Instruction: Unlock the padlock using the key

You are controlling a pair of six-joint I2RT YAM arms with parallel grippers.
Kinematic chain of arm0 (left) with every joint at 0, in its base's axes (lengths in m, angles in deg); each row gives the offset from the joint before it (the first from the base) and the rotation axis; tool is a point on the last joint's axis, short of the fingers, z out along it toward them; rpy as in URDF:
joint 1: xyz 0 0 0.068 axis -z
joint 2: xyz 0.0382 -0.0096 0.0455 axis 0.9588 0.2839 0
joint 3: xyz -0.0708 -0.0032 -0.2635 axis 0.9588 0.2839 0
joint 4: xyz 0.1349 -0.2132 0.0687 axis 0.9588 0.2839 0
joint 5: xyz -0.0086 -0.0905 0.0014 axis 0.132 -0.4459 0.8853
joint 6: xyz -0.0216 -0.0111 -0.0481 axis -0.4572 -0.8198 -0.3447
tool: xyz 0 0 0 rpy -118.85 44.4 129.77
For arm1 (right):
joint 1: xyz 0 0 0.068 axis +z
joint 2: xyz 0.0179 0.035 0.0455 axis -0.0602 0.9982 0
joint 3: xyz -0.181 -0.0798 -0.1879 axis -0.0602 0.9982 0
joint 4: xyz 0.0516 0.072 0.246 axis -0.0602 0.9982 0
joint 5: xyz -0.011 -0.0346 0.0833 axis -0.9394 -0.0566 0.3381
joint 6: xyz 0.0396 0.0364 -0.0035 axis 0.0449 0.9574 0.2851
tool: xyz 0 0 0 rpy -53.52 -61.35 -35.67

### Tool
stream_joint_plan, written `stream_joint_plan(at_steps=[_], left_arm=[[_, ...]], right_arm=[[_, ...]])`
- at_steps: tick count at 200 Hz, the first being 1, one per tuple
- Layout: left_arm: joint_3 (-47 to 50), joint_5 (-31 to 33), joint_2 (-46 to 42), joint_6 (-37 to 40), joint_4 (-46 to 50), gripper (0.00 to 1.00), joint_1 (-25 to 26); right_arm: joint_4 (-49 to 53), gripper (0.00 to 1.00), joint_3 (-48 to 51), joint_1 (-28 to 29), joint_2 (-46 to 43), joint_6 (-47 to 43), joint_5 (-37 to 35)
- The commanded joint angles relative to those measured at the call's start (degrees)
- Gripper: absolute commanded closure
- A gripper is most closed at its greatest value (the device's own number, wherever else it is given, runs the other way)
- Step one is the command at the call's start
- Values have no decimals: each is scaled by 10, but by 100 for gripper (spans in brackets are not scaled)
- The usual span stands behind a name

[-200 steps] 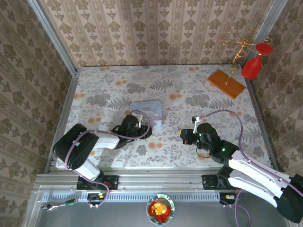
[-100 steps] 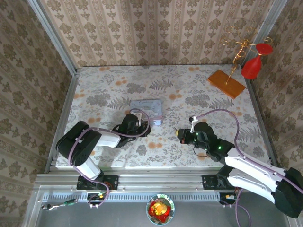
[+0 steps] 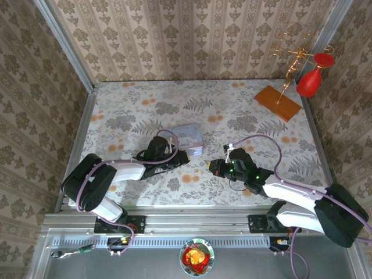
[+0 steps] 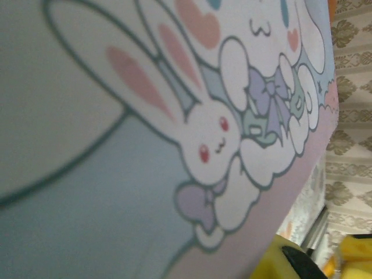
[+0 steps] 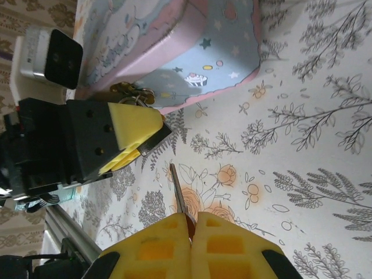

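Metal key (image 5: 176, 186) sticks out, pinched by the right tool (image 5: 190, 224).

the tin (image 4: 116, 203) is pale blue and pink with white rabbits; the tablecloth (image 5: 302, 145) bears grey leaves, orange blossoms; the right gripper (image 5: 190, 228) is yellow.

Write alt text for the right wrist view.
The right gripper pinches a thin dark key between its yellow fingers, blade pointing toward the left gripper across a floral tablecloth. Beyond that gripper sits a pale blue and pink cartoon tin.
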Motion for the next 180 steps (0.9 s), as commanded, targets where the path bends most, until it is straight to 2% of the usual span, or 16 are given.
stream_joint_plan(at_steps=[1, 52, 71, 93, 119, 180], left_arm=[[-12, -43, -8, -56, -35, 93, -2], [3, -69, 21, -128, -134, 94, -5], [3, -69, 23, -132, -138, 94, -5], [2, -69, 24, -137, -144, 94, -5], [3, -65, 23, -142, -153, 94, -5], [3, -64, 29, -150, -165, 94, -5]], right_arm=[[-65, 100, 6, 4, 30, 29, 34], [-135, 100, 8, 1, 92, 49, 78], [-134, 100, -2, -14, 115, 67, 101], [-197, 100, 1, -32, 138, 96, 132], [-221, 100, -8, -40, 182, 110, 151], [-318, 100, 10, -78, 211, 149, 190]])
